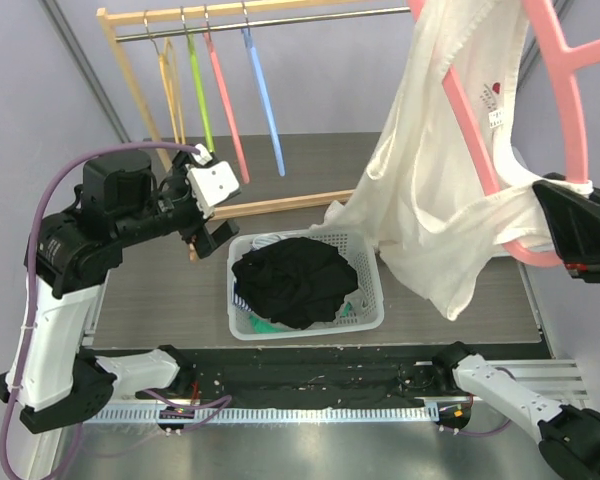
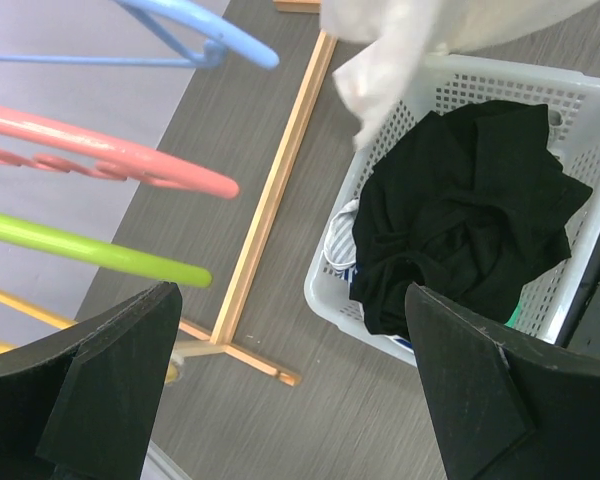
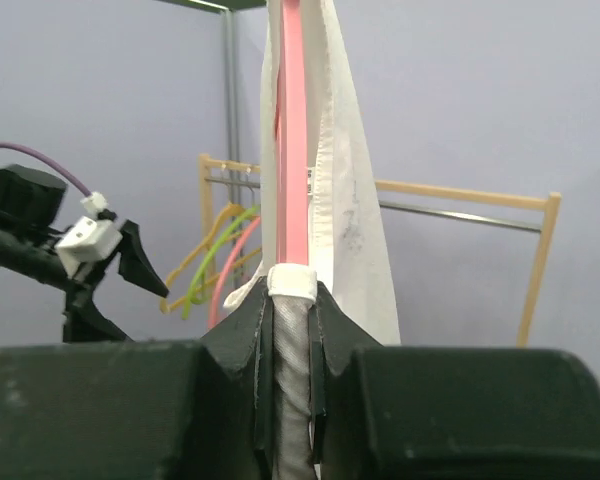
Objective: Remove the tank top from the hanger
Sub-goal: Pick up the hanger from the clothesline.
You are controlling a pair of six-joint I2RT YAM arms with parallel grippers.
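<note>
**Ana:** Right gripper (image 1: 552, 215), at three o'clock in the overhead view, is clamped on the low end of the pink hanger (image 1: 568, 100), propping it high, I'd guess so the cloth hangs free.

**Ben:** And the tank top (image 1: 430, 190)?

**Ana:** Draped on that hanger, a strap looped round one pink arm, its lower edge hanging near the basket (image 1: 368, 262) at six o'clock. At nine o'clock the left gripper (image 1: 215, 205) hovers with jaws spread and nothing between them, likely poised to tug the fabric off.

**Ben:** Its wrist camera?

**Ana:** It looks down. A black garment (image 2: 460, 210) fills the basket, and a white fold of the top hangs at twelve o'clock, well apart from the fingers.

**Ben:** The other wrist?

**Ana:** It shows the pinch up close: both fingers closed on the hanger's edge, white cloth seemingly caught in with it, the pink bar rising to twelve o'clock.
</note>
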